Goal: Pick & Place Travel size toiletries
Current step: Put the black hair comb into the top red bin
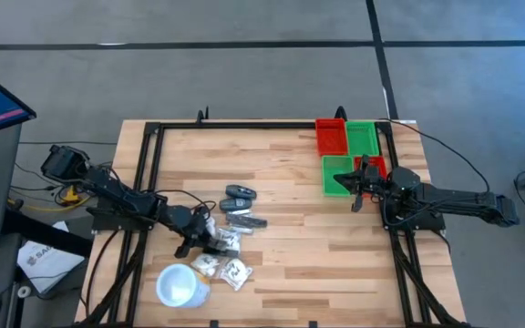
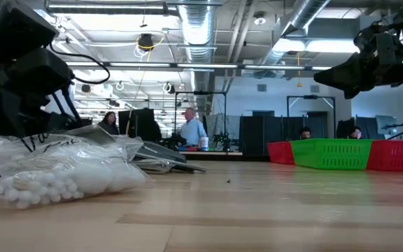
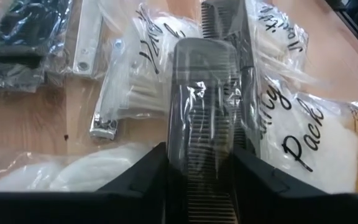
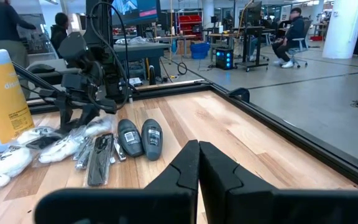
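Comb in clear wrap (image 3: 202, 118) — thin, light, stiff plastic inside a slick crinkly sleeve; prob slips if pinched on loose film, so grip across the narrow body, which is where the left gripper (image 3: 201, 177) has it: fingers closed in on both long edges, comb between them. It sits in the toiletries pile at front-left of table (image 1: 335, 264), touching sachets w/ white contents (image 3: 316, 137) and near a nail clipper (image 3: 107, 112); sachets soft, squashy, bag-like. Dark oblong cases (image 1: 240, 193) just beside pile look rigid, smooth. Right gripper (image 4: 199, 163) pressed together, empty, up by the red/green bins (image 1: 349, 146), well apart from pile

Views: left wrist alone shows the pinch + comb teeth; high view only gives layout, plus white canister (image 1: 177, 284); low view shows sachet bulk (image 2: 54, 175), grip hidden
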### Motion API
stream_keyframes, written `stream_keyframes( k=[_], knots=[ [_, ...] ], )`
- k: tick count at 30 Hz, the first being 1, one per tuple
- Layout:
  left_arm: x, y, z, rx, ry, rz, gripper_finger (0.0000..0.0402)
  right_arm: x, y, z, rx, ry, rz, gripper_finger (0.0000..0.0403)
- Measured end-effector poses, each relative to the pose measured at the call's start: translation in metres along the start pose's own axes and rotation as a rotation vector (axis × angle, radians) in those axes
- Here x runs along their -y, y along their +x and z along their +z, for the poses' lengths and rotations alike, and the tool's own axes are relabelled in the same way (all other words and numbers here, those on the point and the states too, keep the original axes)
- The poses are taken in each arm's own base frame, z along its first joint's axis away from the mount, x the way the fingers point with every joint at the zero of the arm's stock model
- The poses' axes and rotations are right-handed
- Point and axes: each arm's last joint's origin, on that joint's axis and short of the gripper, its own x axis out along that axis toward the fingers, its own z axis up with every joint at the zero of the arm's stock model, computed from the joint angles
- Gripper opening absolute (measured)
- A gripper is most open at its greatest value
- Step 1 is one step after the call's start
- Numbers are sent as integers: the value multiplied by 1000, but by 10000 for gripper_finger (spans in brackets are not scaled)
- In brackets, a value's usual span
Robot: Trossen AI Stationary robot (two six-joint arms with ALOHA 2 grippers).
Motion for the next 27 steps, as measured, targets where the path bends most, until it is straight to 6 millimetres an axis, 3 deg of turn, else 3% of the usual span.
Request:
stream_keyframes(
  k=[4, 10, 14, 19, 27],
  knots=[
    [0, 0, 2, 23, 2, -4, 120, 0, 0, 0, 0, 0, 0, 0],
    [1, 0, 8, 82, 6, 4, 148, 0, 0, 0, 0, 0, 0, 0],
    [1, -3, 12, 119, 9, 27, 135, 0, 0, 0, 1, 0, 0, 0],
    [2, -12, 21, 215, 10, 64, 122, 0, 0, 0, 3, 0, 0, 0],
    [2, -31, 37, 401, 36, 205, 143, 0, 0, 3, 29, 2, 4, 0]
  ],
)
